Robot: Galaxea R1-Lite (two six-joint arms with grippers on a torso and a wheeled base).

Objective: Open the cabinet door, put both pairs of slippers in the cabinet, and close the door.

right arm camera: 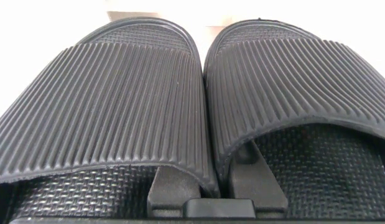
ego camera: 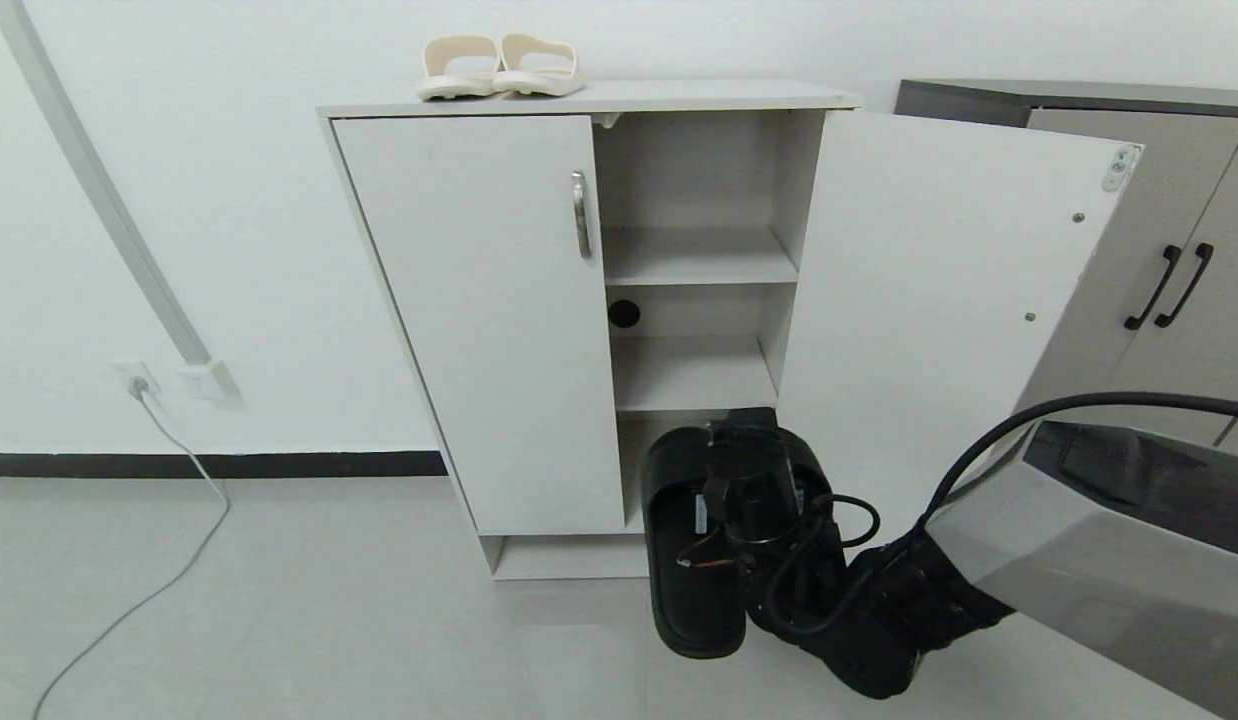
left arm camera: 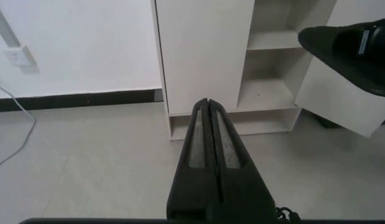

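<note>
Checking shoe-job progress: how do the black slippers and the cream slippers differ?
The black slippers are dark, the cream slippers pale. The black slippers hang in the right pincer before the open cabinet; the cream slippers lie on its top. Both pairs sit side by side, outside it.

The right gripper (ego camera: 744, 455) has one pair of slippers (ego camera: 684, 560) in it. They lie side by side and touch, with one finger inside each slipper. Straight ahead of this gripper is the open right half of the cabinet (ego camera: 579, 100), where two shelves (ego camera: 694, 255) lie one over the other. The open door (ego camera: 929, 300) stands to the right of the gripper and the closed door (ego camera: 479, 320) to its left. The second pair of slippers (ego camera: 499, 68) lies on the cabinet top, ahead and to the left. Another cabinet (ego camera: 1159, 280) stands further right, behind the open door. The left gripper (left arm camera: 208, 109) is over the floor (left arm camera: 86, 162), with the closed door ahead of it.
</note>
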